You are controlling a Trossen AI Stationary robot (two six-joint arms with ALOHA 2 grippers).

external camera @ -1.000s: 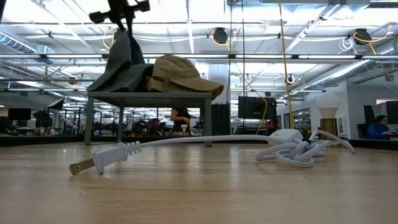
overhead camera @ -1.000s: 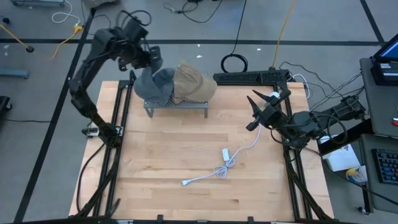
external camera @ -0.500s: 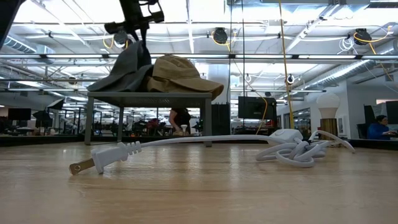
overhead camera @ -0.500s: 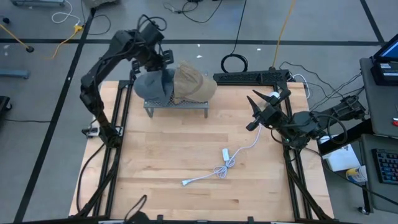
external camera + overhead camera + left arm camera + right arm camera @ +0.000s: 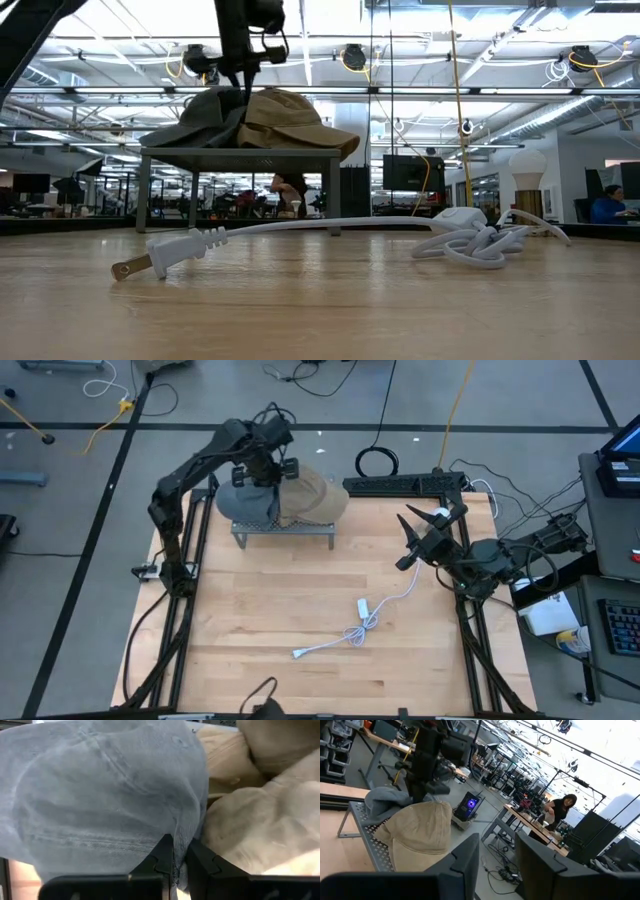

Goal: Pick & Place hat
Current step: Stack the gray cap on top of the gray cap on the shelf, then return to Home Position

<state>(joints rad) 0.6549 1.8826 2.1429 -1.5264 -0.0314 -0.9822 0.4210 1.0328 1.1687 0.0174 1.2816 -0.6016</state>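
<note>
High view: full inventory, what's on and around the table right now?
grey hat: 1, grey, on the rack beside the tan hat, pinched by the left gripper
tan hat: 1, tan, on the rack
rack: 1, grey metal, far side of table
power cord: 1, white, loose on the table middle
table: 1, light wood
left gripper: shut on the grey hat, over the rack
right gripper: empty, waiting at the table's right edge

White power cord [image 5: 352, 628] on wooden table [image 5: 250, 610]; person [image 5: 559, 809] in background.
</note>
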